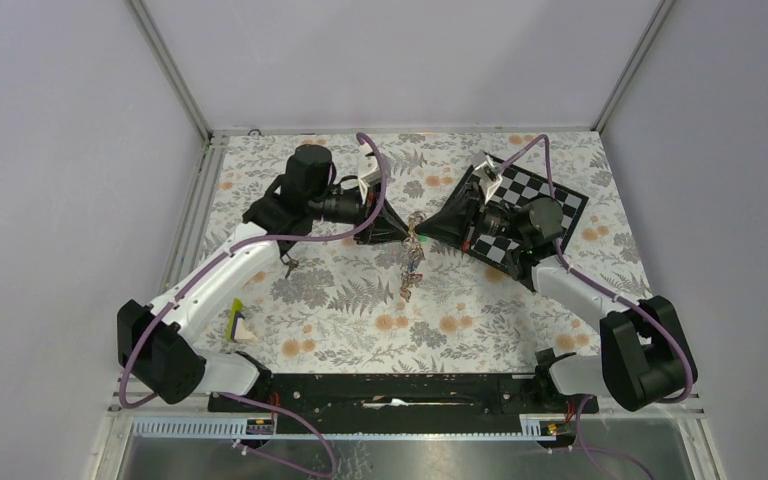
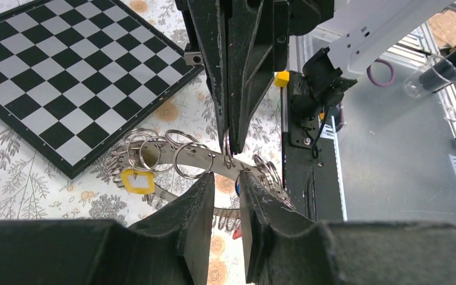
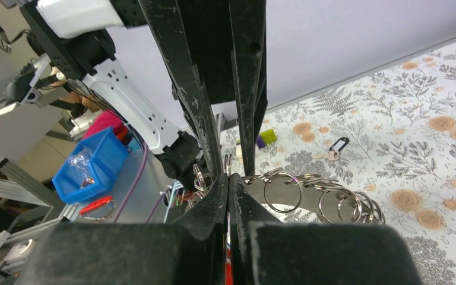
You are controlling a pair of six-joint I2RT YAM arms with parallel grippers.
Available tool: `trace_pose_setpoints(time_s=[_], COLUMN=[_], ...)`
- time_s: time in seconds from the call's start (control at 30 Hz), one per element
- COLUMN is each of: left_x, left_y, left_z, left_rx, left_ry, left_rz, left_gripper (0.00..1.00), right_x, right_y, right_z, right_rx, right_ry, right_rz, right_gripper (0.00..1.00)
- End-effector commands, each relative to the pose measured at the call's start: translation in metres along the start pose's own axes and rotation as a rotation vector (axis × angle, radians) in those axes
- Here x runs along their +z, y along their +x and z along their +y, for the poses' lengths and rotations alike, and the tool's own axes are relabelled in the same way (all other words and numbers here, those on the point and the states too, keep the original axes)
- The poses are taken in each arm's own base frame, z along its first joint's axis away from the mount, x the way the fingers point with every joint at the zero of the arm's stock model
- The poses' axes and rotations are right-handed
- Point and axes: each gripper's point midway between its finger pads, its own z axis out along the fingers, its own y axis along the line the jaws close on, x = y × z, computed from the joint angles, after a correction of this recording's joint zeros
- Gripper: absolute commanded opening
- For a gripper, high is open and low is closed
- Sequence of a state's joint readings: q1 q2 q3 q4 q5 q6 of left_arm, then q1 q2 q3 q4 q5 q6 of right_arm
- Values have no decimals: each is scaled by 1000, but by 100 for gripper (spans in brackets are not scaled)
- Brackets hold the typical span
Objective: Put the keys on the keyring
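Top external view: above the floral table (image 1: 340, 310), beside a chessboard (image 1: 560, 195), the left gripper (image 1: 400, 233) and right gripper (image 1: 428, 232) meet tip to tip, with the keyring (image 2: 205, 161) lifted between them. The left fingers sit slightly apart, seemingly clamping its flat band. The right fingers are pressed together on a thin split ring (image 2: 228, 151). Keys (image 1: 410, 275) dangle below. The band looks stiff, light and slick, so grip it across its flat faces.

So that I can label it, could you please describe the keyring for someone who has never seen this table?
On the flowered table, left of the chequered board, the left gripper and right gripper meet tip to tip. The keyring is held between them: a broad flat grey band, unlike the thin wire rings looped through it.
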State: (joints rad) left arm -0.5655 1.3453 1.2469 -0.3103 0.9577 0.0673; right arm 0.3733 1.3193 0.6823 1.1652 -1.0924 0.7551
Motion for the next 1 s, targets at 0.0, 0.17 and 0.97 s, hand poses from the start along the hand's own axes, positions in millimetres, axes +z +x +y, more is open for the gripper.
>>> trace_pose_setpoints(time_s=[0.0, 0.17, 0.97], left_x=[3, 7, 1], left_y=[-29, -33, -24], left_z=[-4, -2, 1], left_rx=[20, 6, 115], left_ry=[47, 66, 32], left_rz=[-118, -135, -23], left_gripper=[27, 25, 0], right_x=[3, 3, -5], right_y=[-33, -34, -9], right_z=[15, 13, -1], right_rx=[-80, -69, -153], right_ry=[-41, -34, 12], right_rz=[-109, -123, -25], right_gripper=[0, 0, 30])
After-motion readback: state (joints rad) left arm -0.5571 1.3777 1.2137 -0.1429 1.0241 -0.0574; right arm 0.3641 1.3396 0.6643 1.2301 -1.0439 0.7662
